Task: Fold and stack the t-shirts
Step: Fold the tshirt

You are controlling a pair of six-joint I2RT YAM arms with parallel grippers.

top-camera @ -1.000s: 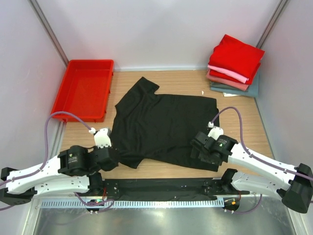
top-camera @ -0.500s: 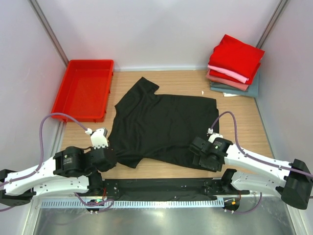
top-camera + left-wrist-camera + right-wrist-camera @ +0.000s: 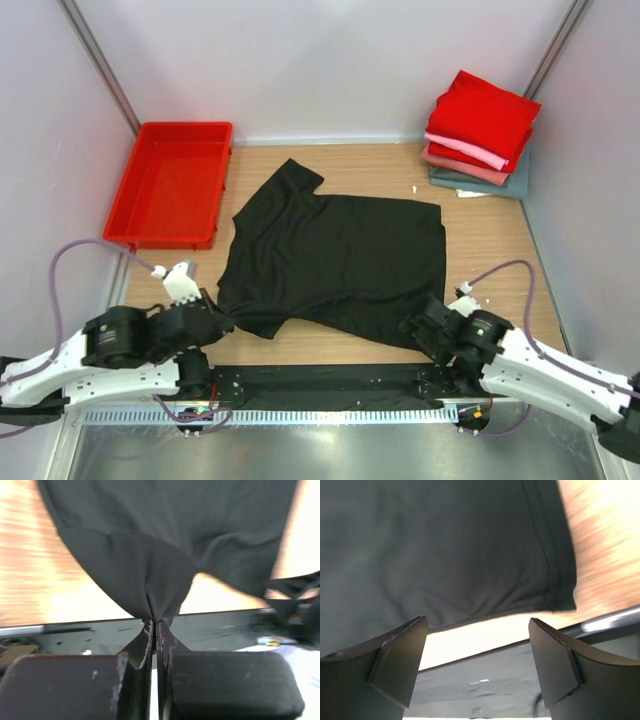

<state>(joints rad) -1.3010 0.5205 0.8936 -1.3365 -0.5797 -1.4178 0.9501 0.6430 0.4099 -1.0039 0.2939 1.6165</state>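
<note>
A black t-shirt [image 3: 335, 255] lies spread on the wooden table, collar side to the left. My left gripper [image 3: 222, 322] is shut on its near left sleeve; the pinched cloth [image 3: 150, 580] bunches at my fingertips. My right gripper [image 3: 425, 335] is open and empty just off the shirt's near right corner, whose hem [image 3: 555, 587] lies ahead of the open fingers [image 3: 400, 655]. A stack of folded t-shirts [image 3: 480, 135], bright red on top, then pink, dusty-rose and grey-teal, sits at the back right.
A red plastic tray [image 3: 172, 182] stands at the back left. A black strip and a metal rail [image 3: 320, 385] run along the near table edge. Pale walls close in the left, back and right sides.
My right arm has drawn back toward the near edge. My left gripper has lifted the sleeve a little. My right gripper has come down toward the shirt's near right corner.
</note>
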